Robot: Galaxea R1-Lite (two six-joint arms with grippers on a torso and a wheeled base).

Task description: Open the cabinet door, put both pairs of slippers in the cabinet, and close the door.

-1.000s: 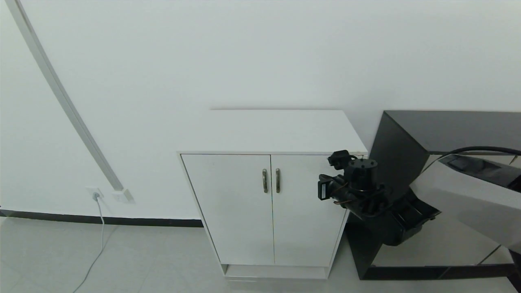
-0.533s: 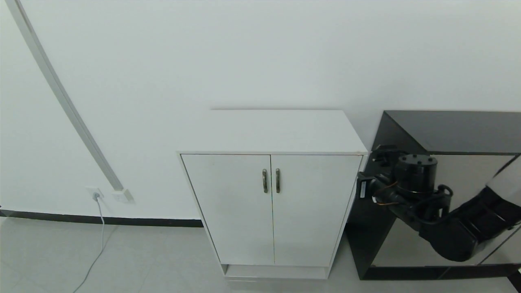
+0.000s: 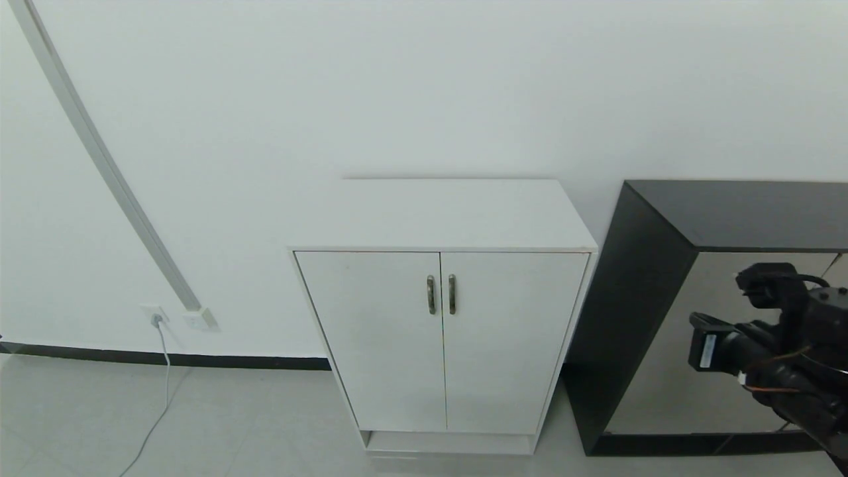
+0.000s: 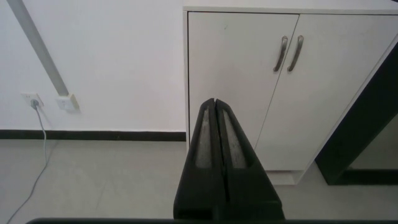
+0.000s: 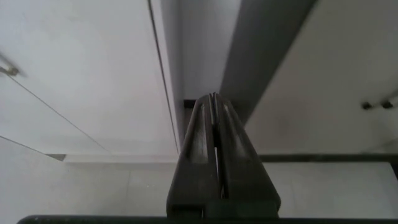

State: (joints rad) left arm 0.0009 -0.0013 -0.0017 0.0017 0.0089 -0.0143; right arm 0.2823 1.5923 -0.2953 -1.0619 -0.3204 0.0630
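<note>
A: Pose of the right arm point(image 3: 788, 358)?
B: Comes in low from the head view's right edge, wrist approx level, pointing toward the robot's left. It sits in front of the black unit with light-grey doors point(image 3: 649, 265), well apart from the cabinet point(image 3: 450, 215).

A: And the L side?
B: The left pincer point(image 4: 214, 102) faces the cabinet front from farther back, hanging over the floor point(image 3: 232, 424), touching nothing.

A: Room, surfaces?
B: Grey tile floor, white wall point(image 3: 424, 86), black skirting point(image 3: 165, 359) along the bottom. The white cabinet stands on the floor against the wall, w/ the black unit just beside it on the robot's right. Both doors point(image 3: 377, 338) are closed, and two metal handles point(image 3: 431, 295) sit side by side at the centre seam. A slanted cable duct point(image 3: 99, 159) runs down the wall to the sockets point(image 3: 154, 311), and a grey cord point(image 3: 156, 397) drops from the plug to the floor.

A: Pincers, how far open?
B: Not at all. The right pincer point(image 5: 214, 99) has its fingers pressed flat together w/ nothing btw them. It's aimed at the strip where the cabinet side meets the black unit, not in contact. The left pincer is the same: fingers together, empty.
</note>
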